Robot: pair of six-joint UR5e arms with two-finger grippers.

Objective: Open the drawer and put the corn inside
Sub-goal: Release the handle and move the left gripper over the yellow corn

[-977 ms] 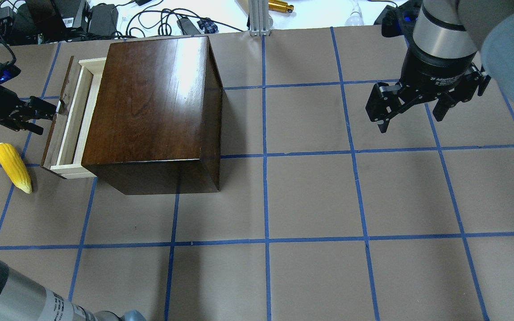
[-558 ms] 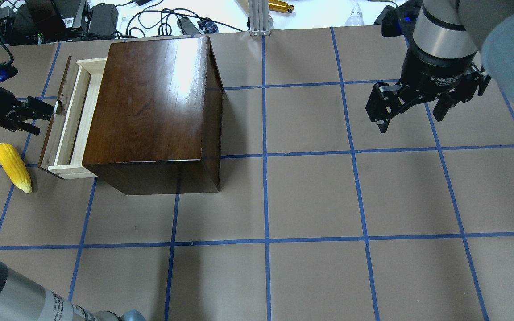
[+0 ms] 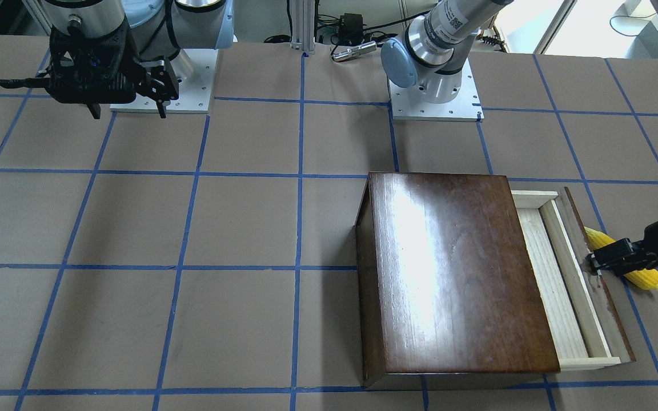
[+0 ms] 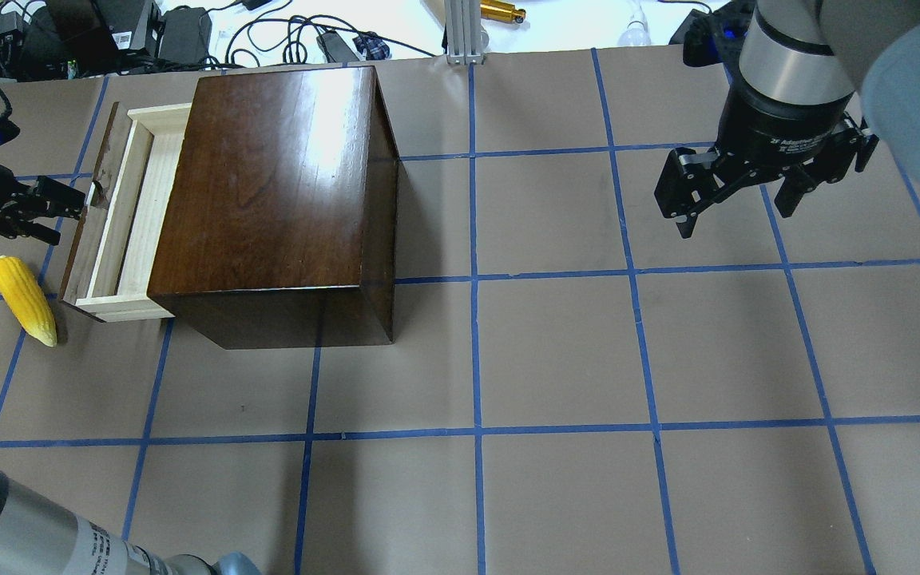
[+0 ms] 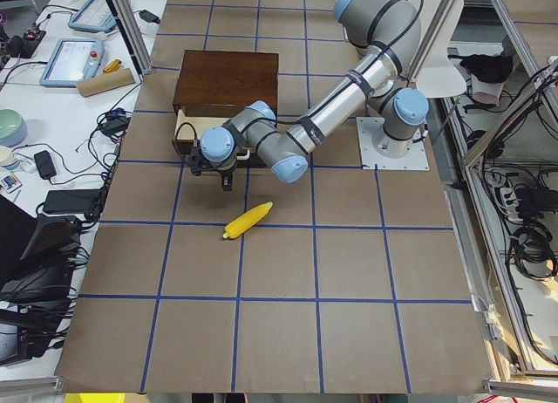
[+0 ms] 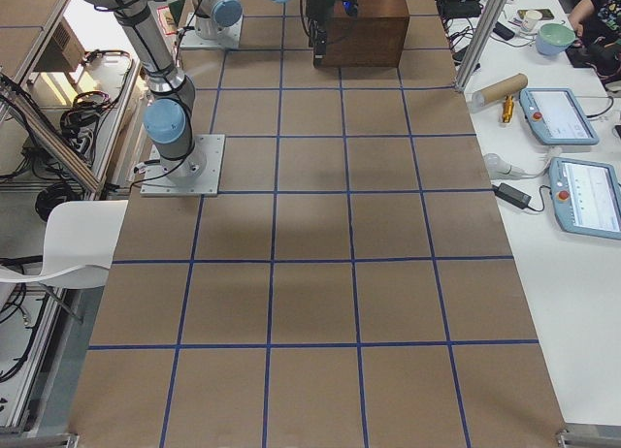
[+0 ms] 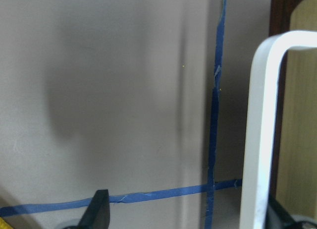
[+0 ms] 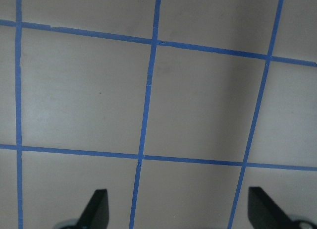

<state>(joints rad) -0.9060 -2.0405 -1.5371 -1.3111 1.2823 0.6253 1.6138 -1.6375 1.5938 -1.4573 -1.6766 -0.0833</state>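
Standing spread, the left gripper [image 4: 67, 217] has one fingertip at the small knob [image 4: 95, 192] on the dark front panel of the drawer [image 4: 113, 228]; in the front-facing view the two seem to touch. The drawer juts partway out of the glossy dark-brown wooden box [image 4: 268, 176], which fills the room straight ahead of this gripper. The corn [image 4: 23, 299] lies on the table [image 4: 556, 351] just beside the gripper, on its robot-ward side, near the drawer's closer corner; in the front-facing view the gripper covers its middle. Beyond the gripper, past the table's far edge, sit cables and power bricks [image 4: 180, 32]. The right gripper [image 4: 735, 217], fingers likewise apart, hangs above blue-taped table squares, well apart from the box, with open tabletop stretching robot-ward and toward the box.
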